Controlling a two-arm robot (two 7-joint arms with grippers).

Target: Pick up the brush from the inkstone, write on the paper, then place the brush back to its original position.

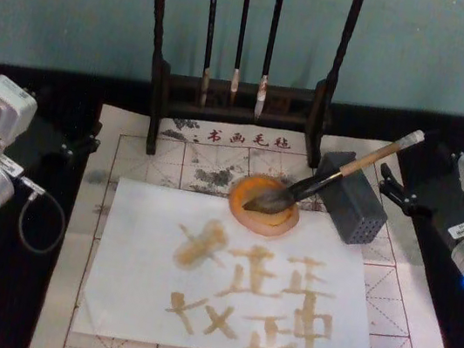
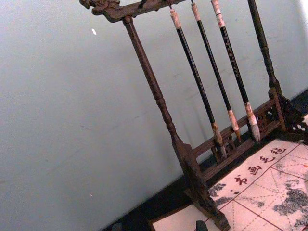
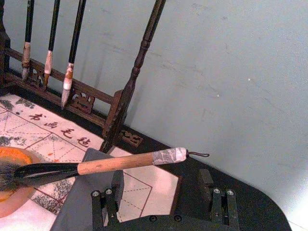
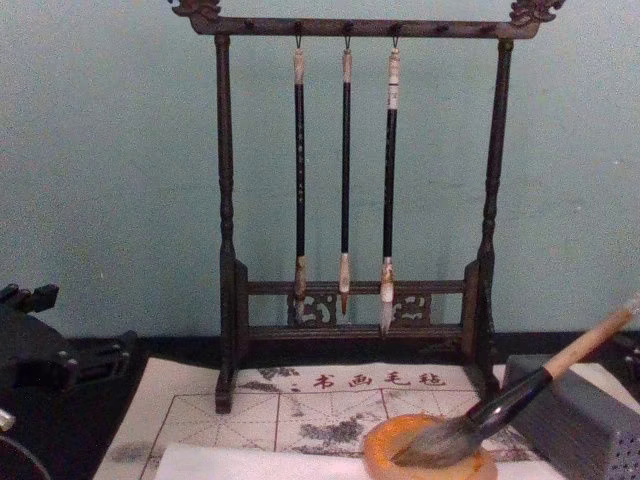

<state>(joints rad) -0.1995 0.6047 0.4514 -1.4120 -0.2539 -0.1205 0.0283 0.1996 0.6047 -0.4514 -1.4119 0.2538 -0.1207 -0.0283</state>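
Brush [image 1: 335, 174] across inkstone [image 1: 272, 226] and grey block [image 1: 358, 213], right fingers [image 3: 219, 204] apart nearby.

Brush [image 1: 343, 170] with pale wood handle, smooth inkstone [image 1: 243, 215], matt paper [image 1: 142, 239], dark wooden rack [image 1: 243, 105]

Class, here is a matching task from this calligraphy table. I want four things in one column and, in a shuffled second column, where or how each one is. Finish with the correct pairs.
Column one:
1. brush
2. inkstone
3. paper
4. three thin brushes

Column two:
A. hanging from the wooden rack
B. marked with tan strokes
C. bristles in the inkstone, handle leaning on the grey block
D. on the mat at the paper's far edge

Pairs: 1-C, 2-D, 3-B, 4-A
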